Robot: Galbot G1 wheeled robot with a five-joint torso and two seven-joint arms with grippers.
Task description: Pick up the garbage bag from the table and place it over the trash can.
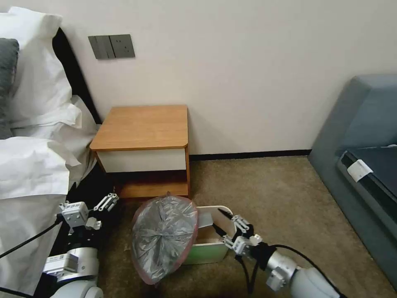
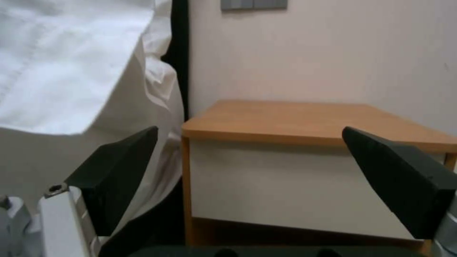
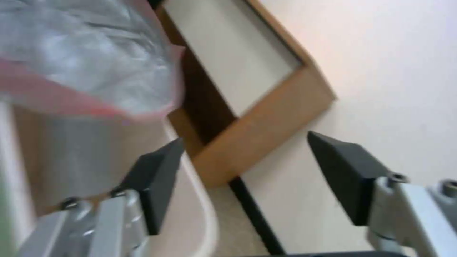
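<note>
So we're looking at the trash can (image 1: 217,244), a small cream-white plastic bin with rounded corners and a rolled rim, sitting on the brownish carpet (image 1: 281,194) just in front of the table (image 1: 142,126). The garbage bag (image 1: 164,238) is that thin crinkly grey plastic with a pinkish-red rim, puffed out into a rounded dome shape. It covers the bin's end nearest the bed and droops down over that side, while the other end of the bin is uncovered and we can see inside. Our right gripper (image 1: 230,228) sits at the bin's uncovered end with its dark wedge-shaped fingers (image 3: 157,182) spread apart, one on either side of the rolled rim, gripping nothing. Our left gripper (image 1: 108,203) hangs off to the bin's bed side, near the white bed linen (image 1: 33,165), fingers (image 2: 116,175) wide apart and empty. The table's smooth orange-brown top is bare.
</note>
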